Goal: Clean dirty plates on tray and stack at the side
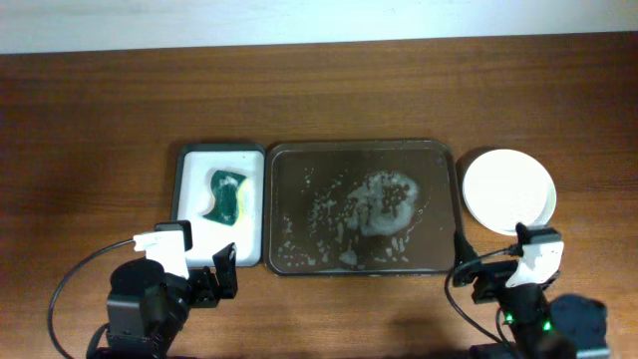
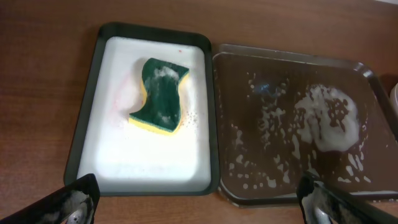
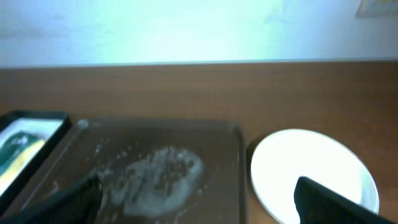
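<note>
The dark brown tray (image 1: 284, 165) lies mid-table with soapy foam on it and no plates on it; it also shows in the left wrist view (image 2: 286, 62) and the right wrist view (image 3: 217, 134). White plates (image 1: 509, 189) sit stacked to the tray's right, clean on top, also seen in the right wrist view (image 3: 298, 168). How many are stacked I cannot tell, and no mint green plate shows. My left gripper (image 1: 204, 279) is open and empty near the front edge, below the small tray (image 2: 199, 208). My right gripper (image 1: 488, 274) is open and empty in front of the plates (image 3: 199, 199).
A smaller black-rimmed white tray (image 1: 189, 199) stands left of the brown tray and holds a green and yellow sponge (image 1: 228, 195), foamy on top (image 2: 160, 93). Bare wooden table surrounds both trays. A pale wall runs along the far edge.
</note>
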`<state>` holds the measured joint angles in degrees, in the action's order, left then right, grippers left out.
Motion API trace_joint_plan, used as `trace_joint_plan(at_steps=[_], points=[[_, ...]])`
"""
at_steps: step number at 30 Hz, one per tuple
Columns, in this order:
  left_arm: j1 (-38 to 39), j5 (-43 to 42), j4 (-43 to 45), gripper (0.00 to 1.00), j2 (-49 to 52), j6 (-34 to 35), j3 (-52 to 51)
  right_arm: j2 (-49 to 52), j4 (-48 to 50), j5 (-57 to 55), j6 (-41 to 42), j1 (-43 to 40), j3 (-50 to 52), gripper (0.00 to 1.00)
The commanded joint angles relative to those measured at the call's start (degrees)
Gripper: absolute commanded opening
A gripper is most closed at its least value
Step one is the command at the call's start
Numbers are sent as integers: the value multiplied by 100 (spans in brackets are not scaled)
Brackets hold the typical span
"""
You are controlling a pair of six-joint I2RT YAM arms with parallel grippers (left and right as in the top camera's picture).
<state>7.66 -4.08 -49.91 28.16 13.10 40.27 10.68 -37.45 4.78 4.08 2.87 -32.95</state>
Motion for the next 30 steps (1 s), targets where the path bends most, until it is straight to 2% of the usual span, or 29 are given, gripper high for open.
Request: trace_joint_plan(at_steps=[1,10,15,20,23,30], points=[[22,44,9,99,-17,13,-26,-811,874,87,-66,-26,903,99],[22,44,-26,99,-17,13,-28,-1047,3661,52,-68,-26,2509,99],[22,44,-28,100,-17,13,-28,-1049,4450,24,-90,-35,3233,99],[22,44,-28,99,-17,13,-28,-1049,3901,-365,-90,-37,3263,99],[22,44,-28,99,-17,13,-28,-1049,3250,-439,-87,-37,3261,99],[22,44,-28,100,-17,13,-28,-1049,3283,-461,-85,-37,3263,99]])
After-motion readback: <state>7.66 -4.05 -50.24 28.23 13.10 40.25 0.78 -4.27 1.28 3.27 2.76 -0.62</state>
